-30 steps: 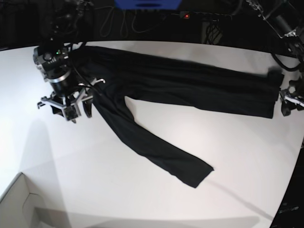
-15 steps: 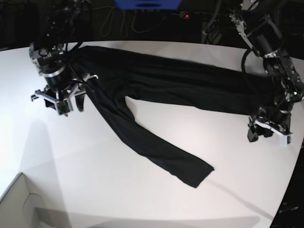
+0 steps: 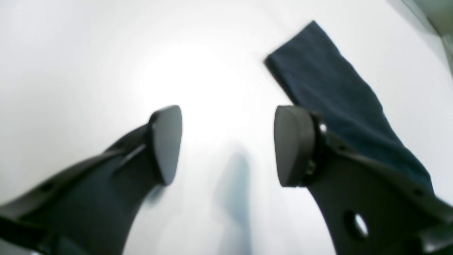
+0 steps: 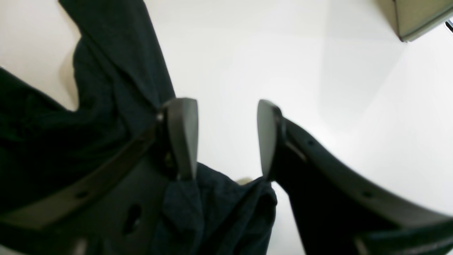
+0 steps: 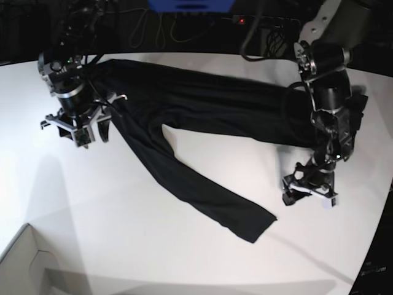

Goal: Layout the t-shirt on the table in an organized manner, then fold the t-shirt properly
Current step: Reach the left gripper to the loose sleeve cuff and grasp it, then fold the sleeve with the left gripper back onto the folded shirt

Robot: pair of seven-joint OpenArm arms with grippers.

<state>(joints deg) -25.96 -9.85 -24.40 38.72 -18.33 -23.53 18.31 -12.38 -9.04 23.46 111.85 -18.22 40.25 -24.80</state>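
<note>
White table (image 5: 184, 258) bears plain, unprinted black t-shirt (image 5: 209, 104).

We note a white box (image 5: 24, 261) at the near left corner in the base view, open-topped, only its corner showing; its edge (image 4: 419, 17) also shows in the right wrist view. Along the dark far side: a blue panel (image 5: 191, 5), looping cables (image 5: 161, 27), a small red light (image 5: 242, 20).

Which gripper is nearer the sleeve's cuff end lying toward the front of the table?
Left gripper, just beside the cuff; right gripper is far off at the shoulder.
</note>
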